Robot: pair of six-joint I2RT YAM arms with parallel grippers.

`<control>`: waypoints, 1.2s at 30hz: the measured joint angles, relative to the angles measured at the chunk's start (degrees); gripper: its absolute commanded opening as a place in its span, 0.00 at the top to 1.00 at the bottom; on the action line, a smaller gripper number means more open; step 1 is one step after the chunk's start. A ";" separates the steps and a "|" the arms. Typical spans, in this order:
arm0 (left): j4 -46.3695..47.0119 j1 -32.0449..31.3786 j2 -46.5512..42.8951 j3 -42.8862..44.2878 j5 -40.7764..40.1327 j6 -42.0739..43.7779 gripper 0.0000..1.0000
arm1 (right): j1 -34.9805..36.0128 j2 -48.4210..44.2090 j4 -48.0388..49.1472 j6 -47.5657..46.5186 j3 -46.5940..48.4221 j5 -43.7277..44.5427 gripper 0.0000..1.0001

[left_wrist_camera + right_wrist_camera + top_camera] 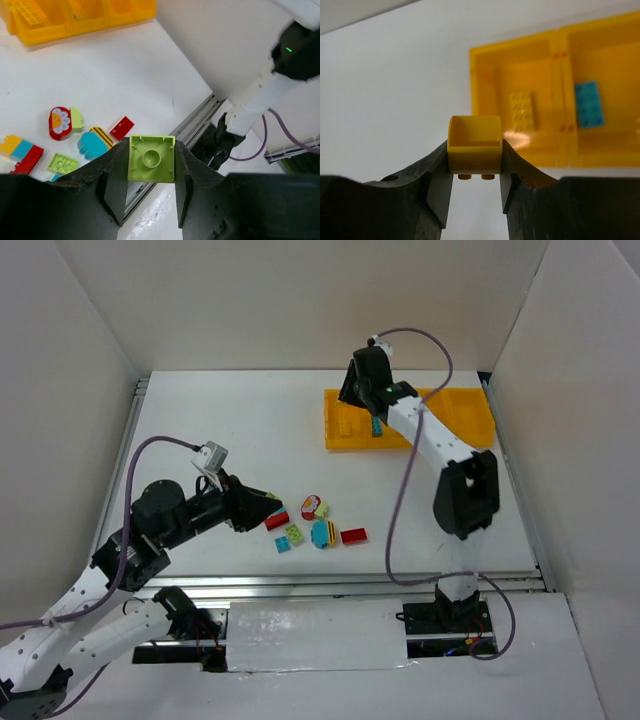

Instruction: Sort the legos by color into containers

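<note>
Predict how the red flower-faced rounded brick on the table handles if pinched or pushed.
Red rounded brick: looks like hard plastic, so probably stiff and light. Its curved edge may slip or twist between flat jaws. Lying flat on the smooth table, it would likely slide, not roll.

Legos (pixel 320 533) on table (pixel 230 430) — tray (pixel 345 443) behind them, rightward

robotics lab test cell. grounds: plain white panel walls (pixel 75 380) enclose a white table (pixel 225 425) on three sides; aluminium rail framing (pixel 330 586) runs along its near edge; a left arm (pixel 185 512) and a right arm (pixel 440 445) are mounted there, trailing exposed purple cables (pixel 398 502).
</note>
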 measured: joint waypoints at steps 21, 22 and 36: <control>-6.21 0.02 -3.58 -1.84 -1.81 3.76 1.00 | -2.73 25.49 -14.21 -6.95 28.55 1.92 0.23; -6.08 0.02 -3.43 -2.03 -1.79 3.76 1.00 | -2.75 25.38 -14.25 -7.06 28.55 1.73 0.23; -1.51 0.11 -2.54 -4.35 1.77 3.61 1.00 | -2.89 -22.21 3.02 -4.46 -21.66 -24.35 0.08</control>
